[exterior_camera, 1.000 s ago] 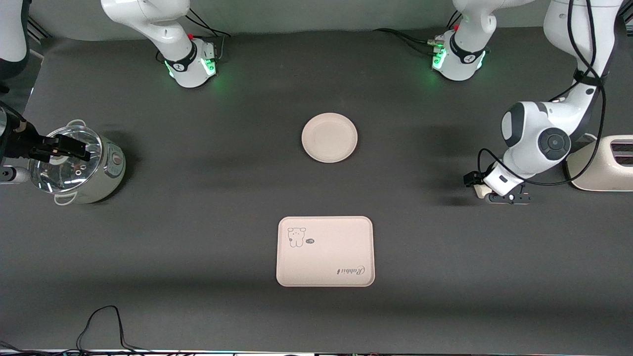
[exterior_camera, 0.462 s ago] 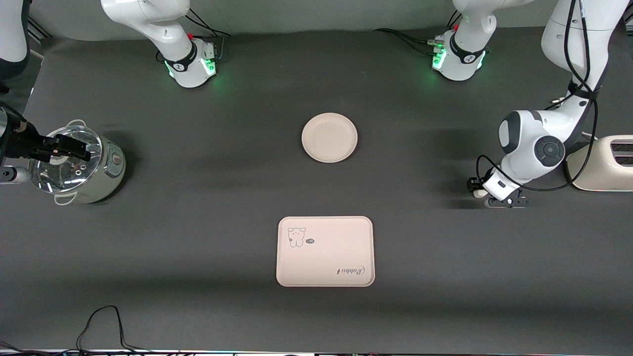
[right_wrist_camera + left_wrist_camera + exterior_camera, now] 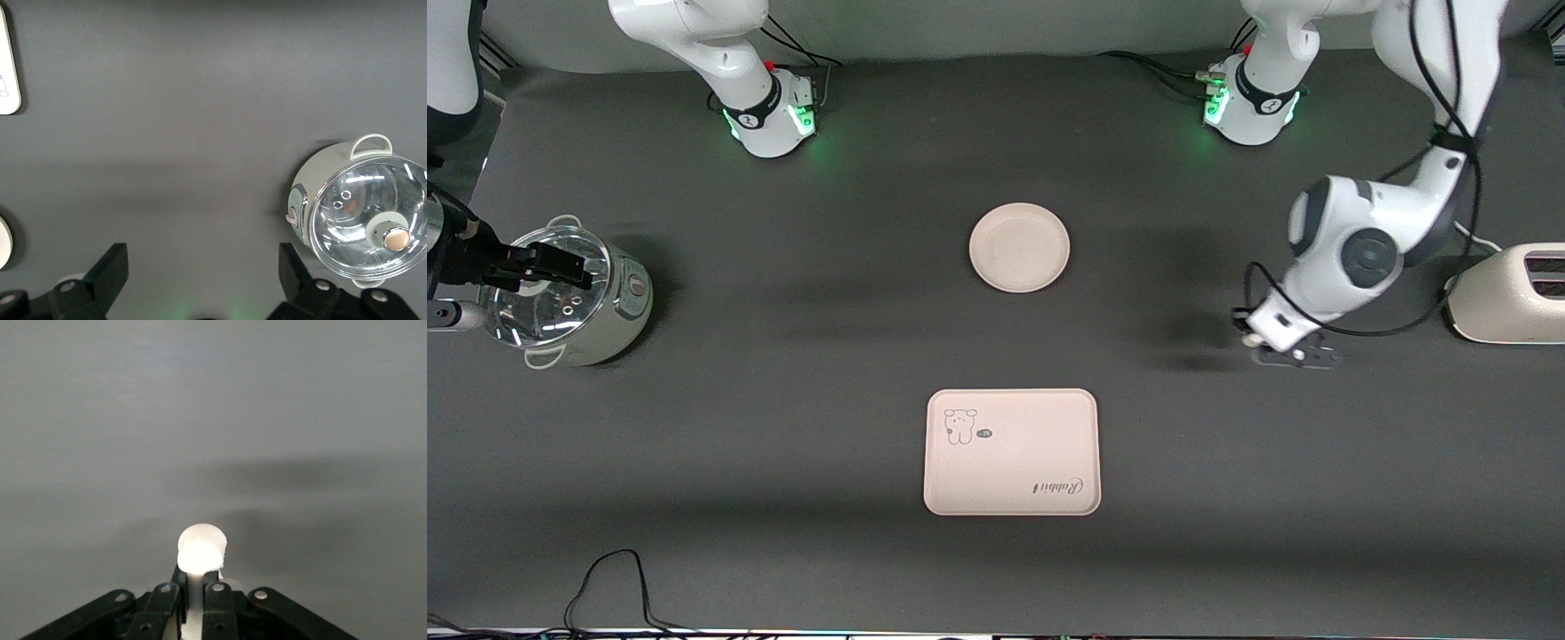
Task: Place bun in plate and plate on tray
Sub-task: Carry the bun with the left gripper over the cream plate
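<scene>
Nearest the front camera lies the cream rectangular tray (image 3: 1011, 452); farther, the round cream plate (image 3: 1019, 246). Over bare mat toward its own end, the left gripper (image 3: 197, 587) pinches the small white bun (image 3: 201, 547), likely soft, light and easily squashed. The right gripper (image 3: 200, 280) waits, jaws apart, high over bare mat beside the glass-lidded pot (image 3: 560, 293).

A small pot (image 3: 569, 298) with a see-through lid sits near one table edge; a toaster (image 3: 1512, 293) at another.

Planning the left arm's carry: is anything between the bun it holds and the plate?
Nothing visible. The left gripper, jaws shut on the bun, is over bare table toward the left arm's end; only dark mat lies between it and the plate.
</scene>
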Robot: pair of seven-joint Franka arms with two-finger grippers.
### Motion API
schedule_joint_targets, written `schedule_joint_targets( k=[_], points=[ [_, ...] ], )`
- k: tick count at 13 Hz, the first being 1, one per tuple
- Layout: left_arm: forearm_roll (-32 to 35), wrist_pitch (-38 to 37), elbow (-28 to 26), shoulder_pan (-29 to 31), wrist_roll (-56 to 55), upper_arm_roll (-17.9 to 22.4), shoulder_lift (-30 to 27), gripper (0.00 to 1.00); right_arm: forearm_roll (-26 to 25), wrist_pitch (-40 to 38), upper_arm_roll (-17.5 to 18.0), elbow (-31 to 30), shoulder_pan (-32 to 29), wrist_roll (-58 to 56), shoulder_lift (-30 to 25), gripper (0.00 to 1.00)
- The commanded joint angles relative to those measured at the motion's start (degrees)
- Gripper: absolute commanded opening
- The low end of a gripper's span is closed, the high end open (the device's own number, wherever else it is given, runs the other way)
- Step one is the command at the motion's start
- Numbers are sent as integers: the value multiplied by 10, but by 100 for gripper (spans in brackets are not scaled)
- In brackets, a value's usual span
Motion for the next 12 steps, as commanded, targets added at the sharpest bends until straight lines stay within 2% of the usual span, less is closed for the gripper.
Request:
schedule_joint_targets(
  k=[1, 3, 5, 7, 10, 12],
  points=[
    [-1, -96, 74, -127, -173, -17, -25, 0, -11, 2, 3, -6, -1, 10, -7, 100],
    [-1, -83, 102, -212, -272, -20, -5, 0, -11, 2, 3, -6, 0, 11, -7, 100],
    [-1, -43, 114, -271, -346, -19, 36, 0, -11, 2, 3, -6, -1, 10, -7, 100],
    [2, -4, 133, -308, -385, -19, 91, 0, -11, 1, 3, -5, -1, 10, -7, 100],
    [9, 6, 197, -366, -453, -18, 172, 0, -11, 0, 3, -6, 0, 10, -7, 100],
    [26, 22, 197, -372, -467, -18, 192, 0, -11, -1, 3, -5, -1, 10, -7, 100]
  ],
)
